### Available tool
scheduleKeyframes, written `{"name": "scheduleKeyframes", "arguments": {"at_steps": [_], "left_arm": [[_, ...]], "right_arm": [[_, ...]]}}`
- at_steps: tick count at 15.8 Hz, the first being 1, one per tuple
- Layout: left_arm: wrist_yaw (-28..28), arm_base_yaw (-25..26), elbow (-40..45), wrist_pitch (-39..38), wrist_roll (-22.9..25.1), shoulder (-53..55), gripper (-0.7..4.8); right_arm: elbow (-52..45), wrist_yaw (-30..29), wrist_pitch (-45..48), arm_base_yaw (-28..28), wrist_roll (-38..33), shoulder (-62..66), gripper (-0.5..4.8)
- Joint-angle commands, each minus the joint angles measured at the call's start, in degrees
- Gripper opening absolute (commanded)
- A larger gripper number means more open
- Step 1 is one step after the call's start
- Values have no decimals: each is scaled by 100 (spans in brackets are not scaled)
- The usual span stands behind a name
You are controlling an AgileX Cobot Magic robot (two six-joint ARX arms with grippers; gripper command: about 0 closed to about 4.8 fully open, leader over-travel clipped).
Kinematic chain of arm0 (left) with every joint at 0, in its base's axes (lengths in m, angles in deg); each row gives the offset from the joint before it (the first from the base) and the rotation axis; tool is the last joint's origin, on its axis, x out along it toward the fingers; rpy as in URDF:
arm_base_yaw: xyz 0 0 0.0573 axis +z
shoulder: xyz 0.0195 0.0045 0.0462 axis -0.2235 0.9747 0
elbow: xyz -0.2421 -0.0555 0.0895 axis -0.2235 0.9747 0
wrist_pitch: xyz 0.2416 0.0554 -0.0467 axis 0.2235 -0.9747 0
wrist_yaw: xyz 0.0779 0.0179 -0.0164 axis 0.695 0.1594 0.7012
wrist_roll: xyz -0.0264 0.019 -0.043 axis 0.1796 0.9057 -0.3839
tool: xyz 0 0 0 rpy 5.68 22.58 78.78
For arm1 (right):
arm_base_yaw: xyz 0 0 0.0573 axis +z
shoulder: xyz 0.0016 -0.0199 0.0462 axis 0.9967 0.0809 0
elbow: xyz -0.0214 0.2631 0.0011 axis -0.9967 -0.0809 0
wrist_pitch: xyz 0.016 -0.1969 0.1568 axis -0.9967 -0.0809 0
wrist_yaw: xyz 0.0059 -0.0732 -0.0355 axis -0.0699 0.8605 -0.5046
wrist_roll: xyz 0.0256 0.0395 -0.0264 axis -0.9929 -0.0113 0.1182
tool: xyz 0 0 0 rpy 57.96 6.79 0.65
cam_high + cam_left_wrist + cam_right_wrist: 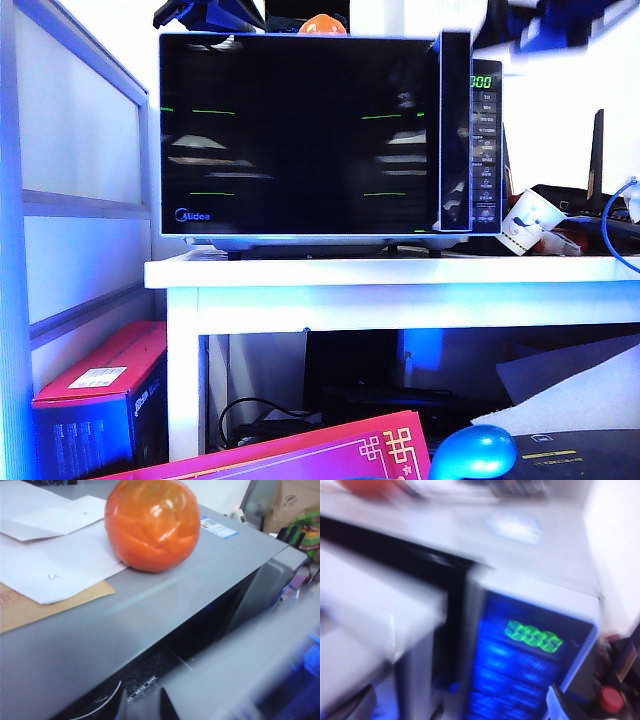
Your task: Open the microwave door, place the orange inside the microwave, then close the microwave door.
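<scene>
The black microwave (484, 150) stands on a white table, its green display lit. Its glossy door (300, 140) is slightly ajar, the handle edge (455, 130) swung out from the body. The orange (322, 25) rests on the microwave's top, beside white papers. In the left wrist view the orange (152, 522) is large and close, beyond my left gripper (143, 707), which hovers open and empty over the door gap (200, 625). My right gripper (460, 710) is open wide, its fingers at the frame's edges, in front of the door's free edge (415, 675) and the control panel (520, 680). That view is blurred.
White papers and a brown envelope (55, 560) lie on the microwave top. A paper cup (527, 222) and a blue cable (615, 230) sit right of the microwave. A white partition (80, 200) stands at the left. Below are a red box (100, 385) and a glossy blue object (473, 452).
</scene>
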Motion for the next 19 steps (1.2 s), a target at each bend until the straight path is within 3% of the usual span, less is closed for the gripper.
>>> {"name": "scheduleKeyframes", "arguments": {"at_steps": [1, 8, 9, 10, 12, 14, 17, 19], "left_arm": [[11, 9, 15, 219, -227, -61, 94], [-85, 2, 20, -446, -87, 157, 93], [-76, -63, 20, -466, 13, 164, 92], [-81, -74, 20, -455, 35, 168, 88], [-79, -164, 20, -457, 33, 168, 89], [-33, -243, 20, -435, 37, 168, 89], [-59, -286, 17, -417, 28, 164, 89], [-76, -356, 13, -415, 15, 125, 89]], "right_arm": [[42, -149, -179, -17, -22, -503, 449], [61, 1674, 302, 7, -9, -540, 448], [61, 1969, 455, 7, -11, -428, 433], [61, 2262, 743, 7, -11, -205, 377], [63, 2264, 944, 4, -11, 79, 351], [63, 2218, 960, 9, -13, 267, 266], [63, 2149, 1108, 22, -42, 494, 261], [63, 1351, 1045, -2, -39, 525, 263]]}}
